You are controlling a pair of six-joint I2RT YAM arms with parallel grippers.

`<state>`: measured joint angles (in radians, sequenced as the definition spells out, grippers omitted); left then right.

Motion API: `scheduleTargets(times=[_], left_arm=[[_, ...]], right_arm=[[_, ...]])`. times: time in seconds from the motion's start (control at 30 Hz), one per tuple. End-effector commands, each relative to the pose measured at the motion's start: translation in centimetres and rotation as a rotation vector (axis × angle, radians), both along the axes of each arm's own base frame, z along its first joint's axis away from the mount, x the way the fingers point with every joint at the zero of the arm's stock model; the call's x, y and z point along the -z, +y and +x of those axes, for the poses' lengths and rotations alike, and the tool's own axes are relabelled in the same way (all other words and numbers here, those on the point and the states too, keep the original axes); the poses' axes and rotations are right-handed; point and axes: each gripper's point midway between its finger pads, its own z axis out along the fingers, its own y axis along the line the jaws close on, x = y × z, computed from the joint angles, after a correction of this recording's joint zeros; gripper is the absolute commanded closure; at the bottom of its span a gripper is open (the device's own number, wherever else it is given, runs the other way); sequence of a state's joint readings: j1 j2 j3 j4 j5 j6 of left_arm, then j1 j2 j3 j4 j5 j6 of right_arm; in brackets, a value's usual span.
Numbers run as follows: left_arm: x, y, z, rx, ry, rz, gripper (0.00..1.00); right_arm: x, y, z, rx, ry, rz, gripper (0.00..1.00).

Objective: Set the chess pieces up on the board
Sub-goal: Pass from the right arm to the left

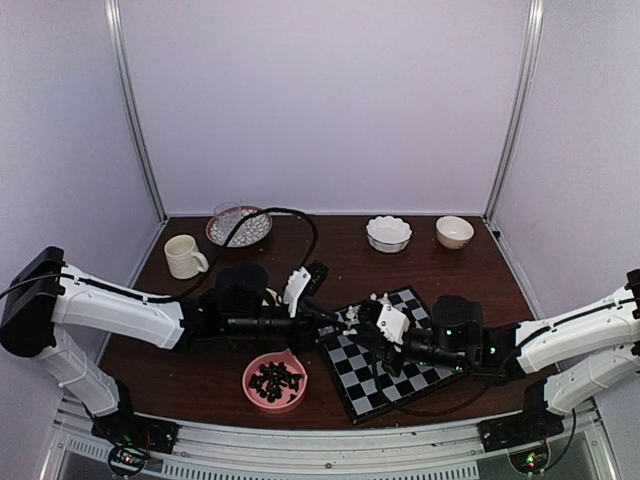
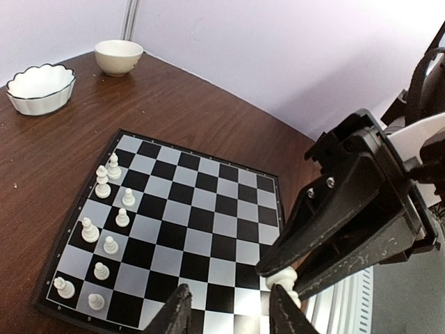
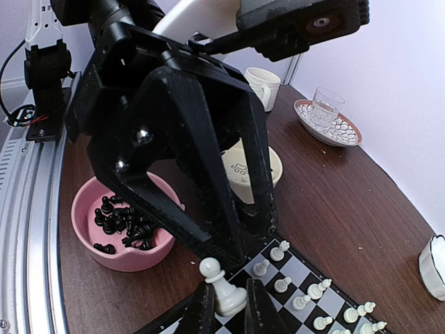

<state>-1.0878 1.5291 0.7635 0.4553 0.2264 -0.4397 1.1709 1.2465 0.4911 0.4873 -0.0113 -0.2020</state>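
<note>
Pale lilac walls (image 1: 330,100) close in the dark wooden table (image 1: 350,265) you are working on. The board (image 2: 208,202) lies at an angle toward the table's front right, between your two arms. Your right gripper (image 3: 228,311) is pinched tight on a white pawn (image 3: 217,282), holding it tipped sideways just over the board's edge on the side nearest the pink bowl (image 3: 125,259). Your left gripper (image 2: 228,313) hangs right beside it with its fingers apart and nothing between them. The other white pieces (image 2: 102,182) on the board stand in two loose rows along the edge toward the scalloped white bowl (image 2: 40,87). The black pieces (image 1: 275,380) lie heaped in the pink bowl, just off the board's left corner. A cream bowl (image 3: 243,174) sits beneath your left arm.
</note>
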Motion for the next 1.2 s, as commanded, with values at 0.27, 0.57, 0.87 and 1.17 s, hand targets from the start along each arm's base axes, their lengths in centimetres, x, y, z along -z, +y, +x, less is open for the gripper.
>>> scheduleTargets(times=[0.27,0.57,0.87,1.17], left_arm=[[-2.6,-0.4,0.4,-0.025,-0.02,-0.084,0.57],[-3.7,0.6,0.0,-0.025,-0.05,-0.117,0.56],[-2.5,-1.2,-0.8,0.058,0.004,-0.088,0.59],[-1.9,-1.9,-0.9,0.08,0.029,-0.075,0.72]], right_arm=[[-0.2,-0.7,0.8,0.051,-0.012,0.005,0.9],[-0.3,-1.4,1.0,0.076,-0.027,0.002,0.9],[-0.3,-1.0,0.8,0.059,-0.022,0.007,0.9],[-0.1,-0.7,0.7,0.046,-0.015,0.003,0.9]])
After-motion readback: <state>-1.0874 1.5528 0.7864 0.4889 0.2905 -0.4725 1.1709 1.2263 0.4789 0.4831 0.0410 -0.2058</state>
